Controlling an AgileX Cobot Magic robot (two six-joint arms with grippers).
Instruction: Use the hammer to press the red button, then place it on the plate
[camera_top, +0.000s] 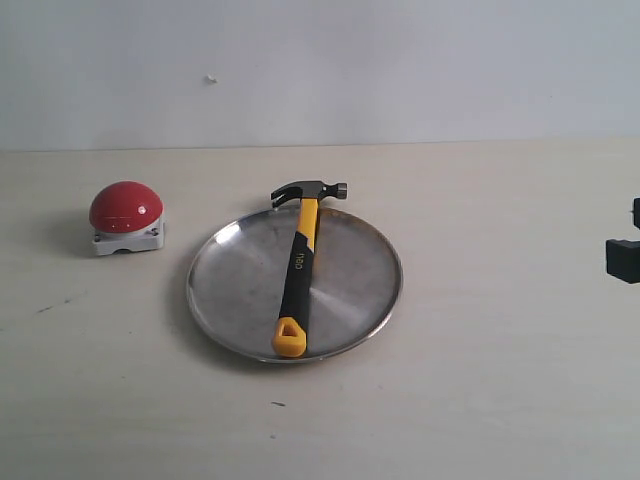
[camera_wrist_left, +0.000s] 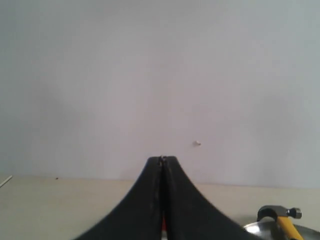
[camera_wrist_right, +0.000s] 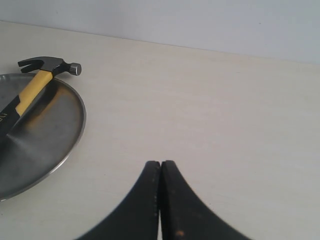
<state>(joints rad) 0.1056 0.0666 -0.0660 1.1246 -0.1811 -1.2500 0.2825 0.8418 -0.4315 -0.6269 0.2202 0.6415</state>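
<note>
The hammer (camera_top: 300, 262) lies across the silver plate (camera_top: 350, 280), its dark head over the far rim and its yellow handle end near the front rim. It also shows in the right wrist view as the hammer (camera_wrist_right: 35, 82) on the plate (camera_wrist_right: 50, 135). The red button (camera_top: 125, 207) sits on its white base, left of the plate. My right gripper (camera_wrist_right: 160, 162) is shut and empty, off to the plate's right; a dark part of it (camera_top: 622, 258) shows at the exterior view's right edge. My left gripper (camera_wrist_left: 161, 158) is shut, with a sliver of red behind its fingers.
A pale wooden table (camera_top: 500, 380) carries everything, backed by a plain light wall (camera_top: 400, 60) with a small white speck (camera_top: 211, 79). The left arm does not show in the exterior view.
</note>
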